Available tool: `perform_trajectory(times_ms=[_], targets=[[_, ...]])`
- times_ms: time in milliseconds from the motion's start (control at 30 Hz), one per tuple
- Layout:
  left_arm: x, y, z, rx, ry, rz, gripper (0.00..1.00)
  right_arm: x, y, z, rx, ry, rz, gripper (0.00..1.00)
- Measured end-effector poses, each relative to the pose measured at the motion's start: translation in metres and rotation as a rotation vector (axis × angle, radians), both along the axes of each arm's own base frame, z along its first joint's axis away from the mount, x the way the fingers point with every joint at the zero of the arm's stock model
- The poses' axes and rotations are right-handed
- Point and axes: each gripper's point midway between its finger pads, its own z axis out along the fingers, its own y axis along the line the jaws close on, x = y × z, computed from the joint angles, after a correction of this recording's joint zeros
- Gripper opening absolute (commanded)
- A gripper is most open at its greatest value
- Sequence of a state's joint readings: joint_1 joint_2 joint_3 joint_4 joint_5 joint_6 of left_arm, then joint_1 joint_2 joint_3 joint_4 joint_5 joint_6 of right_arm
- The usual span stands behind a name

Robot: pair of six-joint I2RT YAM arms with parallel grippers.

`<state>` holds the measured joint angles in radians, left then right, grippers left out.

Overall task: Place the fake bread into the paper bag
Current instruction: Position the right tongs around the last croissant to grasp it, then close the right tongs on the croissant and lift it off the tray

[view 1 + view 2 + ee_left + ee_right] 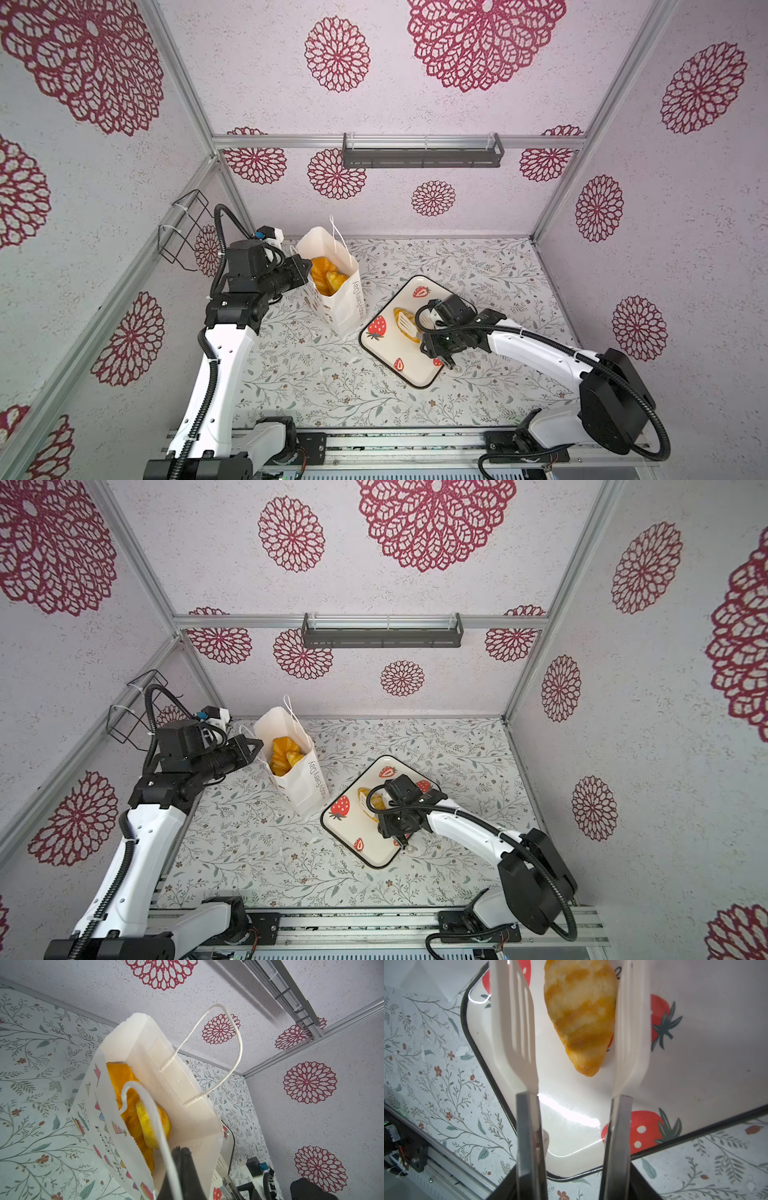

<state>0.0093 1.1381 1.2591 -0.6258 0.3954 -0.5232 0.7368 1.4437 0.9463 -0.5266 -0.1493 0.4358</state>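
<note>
The white paper bag (345, 307) (307, 783) (187, 1088) stands upright at the back left of the table, its mouth open. Golden fake bread (326, 274) (284, 754) (153, 1124) lies inside it. My left gripper (305, 266) (255, 746) (184, 1152) is shut at the bag's near handle. One more croissant-shaped piece of fake bread (403, 320) (581, 1012) lies on the strawberry-print tray (386, 357) (571, 1126). My right gripper (415, 322) (376, 802) (569, 972) is open, its white slotted fingers (512, 1022) on either side of that piece.
A black wire basket (183, 228) hangs on the left wall. A grey shelf (422, 156) is fixed to the back wall. The tray's corner reaches close to the bag's base. The arm bases sit on a metal rail (407, 446) at the front edge.
</note>
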Motion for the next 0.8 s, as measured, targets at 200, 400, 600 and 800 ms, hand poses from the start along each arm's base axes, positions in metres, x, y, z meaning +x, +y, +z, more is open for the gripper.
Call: perform_trajectory(times_ms=[200,400,600,800], targets=[[0.000,0.001,0.000,0.002,0.000,0.002,0.00,0.003,0.006,-0.011,-0.073,-0.002,0.024,0.47],[0.000,0.001,0.000,0.005,-0.001,0.004,0.00,0.009,0.002,-0.011,-0.131,-0.039,0.036,0.43],[0.001,0.001,0.000,0.005,0.000,0.005,0.00,0.010,-0.003,-0.011,-0.167,-0.054,0.045,0.29],[0.001,0.002,0.000,0.005,0.000,0.005,0.00,0.013,-0.008,-0.004,-0.193,-0.081,0.035,0.27]])
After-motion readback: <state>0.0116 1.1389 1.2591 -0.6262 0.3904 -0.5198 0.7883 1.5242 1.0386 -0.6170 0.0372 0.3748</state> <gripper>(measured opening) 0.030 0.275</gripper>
